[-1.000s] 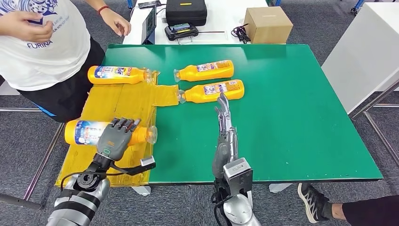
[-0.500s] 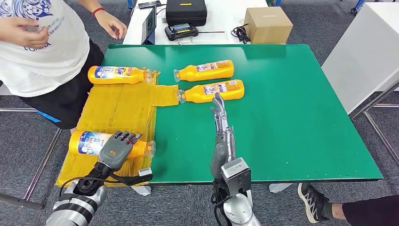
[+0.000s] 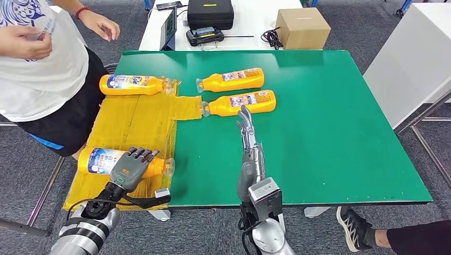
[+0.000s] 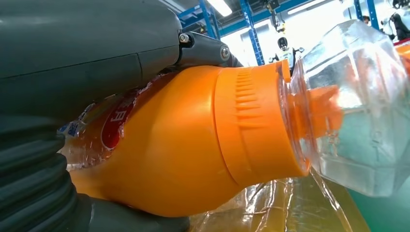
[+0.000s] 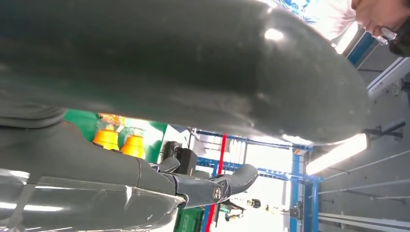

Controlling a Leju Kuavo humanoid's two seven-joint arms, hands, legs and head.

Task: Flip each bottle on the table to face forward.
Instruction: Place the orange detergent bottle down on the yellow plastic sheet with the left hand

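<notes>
Four orange bottles lie on their sides. My left hand (image 3: 129, 169) grips the nearest bottle (image 3: 98, 160) on the yellow sheet (image 3: 138, 122) at the table's near left corner; the left wrist view shows its orange shoulder (image 4: 193, 140) and clear cap against my palm (image 4: 72, 58). A second bottle (image 3: 133, 84) lies at the sheet's far end. Two more bottles (image 3: 231, 79) (image 3: 240, 102) lie on the green table (image 3: 330, 133). My right hand (image 3: 249, 149) holds nothing, its fingers stretched straight and the tips high above the table, overlapping the nearer of those two in the head view.
A person (image 3: 37, 58) stands at the table's far left corner with both hands raised. Behind the table is a white bench with a black case (image 3: 210, 13) and a cardboard box (image 3: 302, 26). A shoe (image 3: 353, 226) shows at the near right.
My left hand has lowered its bottle. My right hand has shifted slightly left and forward. The person has moved slightly to the left.
</notes>
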